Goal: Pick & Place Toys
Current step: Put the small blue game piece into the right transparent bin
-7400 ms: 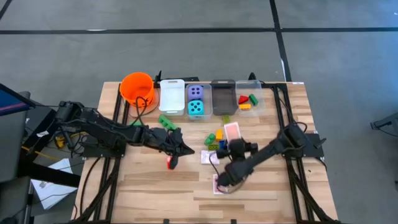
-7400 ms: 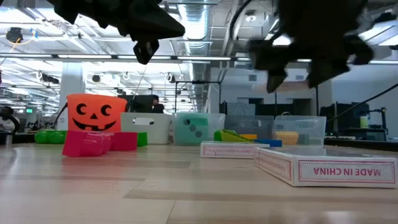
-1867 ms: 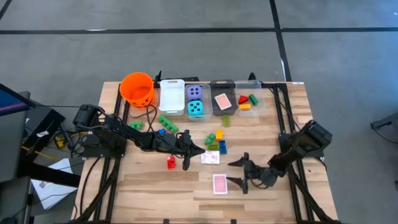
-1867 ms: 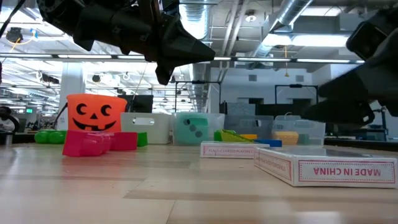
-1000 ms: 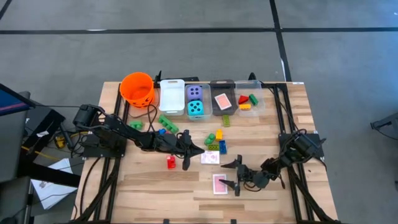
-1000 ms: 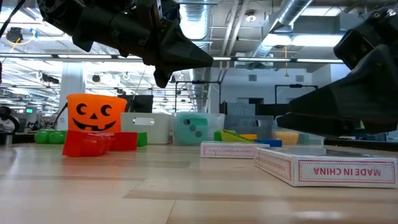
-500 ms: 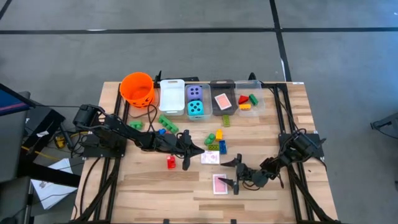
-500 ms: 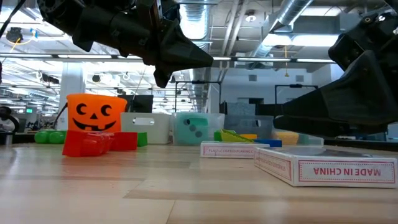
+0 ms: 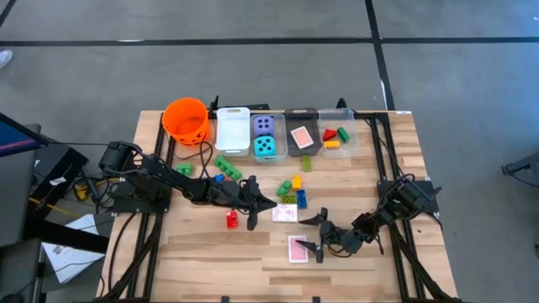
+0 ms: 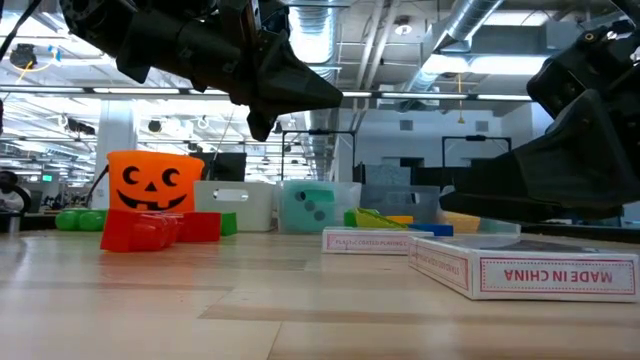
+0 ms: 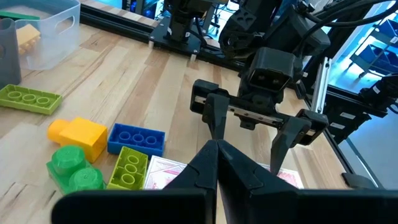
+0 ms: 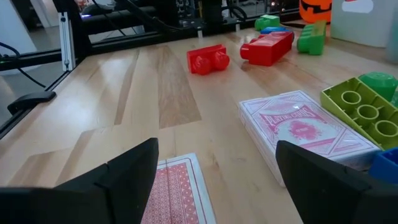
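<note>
Two arms over the wooden desk (image 9: 354, 269). Right gripper (image 9: 319, 236) is low near the front edge, fingers spread wide and empty, just beside the flat pink-backed playing-card pack (image 9: 296, 248) — fingers either side of its near end in the right wrist view. Left gripper (image 9: 262, 210) hangs mid-desk, fingers pressed together, holding nothing, between the small red plastic brick (image 9: 232, 220) and a second pink card box (image 9: 285, 213). Loose green, yellow and blue bricks (image 9: 296, 188) lie behind that box. Teal and purple dotted dice (image 9: 265, 136) sit in a clear bin (image 9: 269, 155); one pink card (image 9: 301, 137) in the next — away from the orange pumpkin bucket (image 9: 186, 119).
</note>
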Robot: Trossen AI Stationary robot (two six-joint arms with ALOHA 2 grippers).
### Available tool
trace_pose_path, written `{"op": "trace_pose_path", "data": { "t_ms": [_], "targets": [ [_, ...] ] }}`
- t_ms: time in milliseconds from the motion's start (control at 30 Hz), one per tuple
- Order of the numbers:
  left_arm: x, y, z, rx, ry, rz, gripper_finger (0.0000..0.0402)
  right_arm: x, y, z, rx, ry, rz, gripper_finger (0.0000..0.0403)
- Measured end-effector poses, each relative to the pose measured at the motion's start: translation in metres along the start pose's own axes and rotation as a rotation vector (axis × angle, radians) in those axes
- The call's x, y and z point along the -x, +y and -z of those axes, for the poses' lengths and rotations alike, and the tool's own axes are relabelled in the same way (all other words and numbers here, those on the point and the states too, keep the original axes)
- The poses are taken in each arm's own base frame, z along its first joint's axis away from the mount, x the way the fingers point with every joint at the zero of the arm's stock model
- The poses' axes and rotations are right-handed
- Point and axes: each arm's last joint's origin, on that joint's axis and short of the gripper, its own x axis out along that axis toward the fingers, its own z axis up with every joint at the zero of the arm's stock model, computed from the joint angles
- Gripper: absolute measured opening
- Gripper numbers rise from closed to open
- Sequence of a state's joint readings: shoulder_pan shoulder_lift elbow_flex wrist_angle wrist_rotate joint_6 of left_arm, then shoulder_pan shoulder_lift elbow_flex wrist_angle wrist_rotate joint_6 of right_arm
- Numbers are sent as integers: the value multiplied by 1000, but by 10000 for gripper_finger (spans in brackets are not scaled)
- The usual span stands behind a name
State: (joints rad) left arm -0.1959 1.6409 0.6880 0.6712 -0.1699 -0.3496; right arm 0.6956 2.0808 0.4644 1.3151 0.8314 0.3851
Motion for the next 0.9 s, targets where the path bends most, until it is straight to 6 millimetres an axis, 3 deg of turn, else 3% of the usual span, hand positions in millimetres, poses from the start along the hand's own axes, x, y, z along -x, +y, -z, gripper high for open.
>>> {"op": "trace_pose_path", "data": {
  "t_ms": [900],
  "targets": [
    [0,0,1,-2,12,-5,0,-1,-1,0,-10,8,-15,317]
  ]
}}
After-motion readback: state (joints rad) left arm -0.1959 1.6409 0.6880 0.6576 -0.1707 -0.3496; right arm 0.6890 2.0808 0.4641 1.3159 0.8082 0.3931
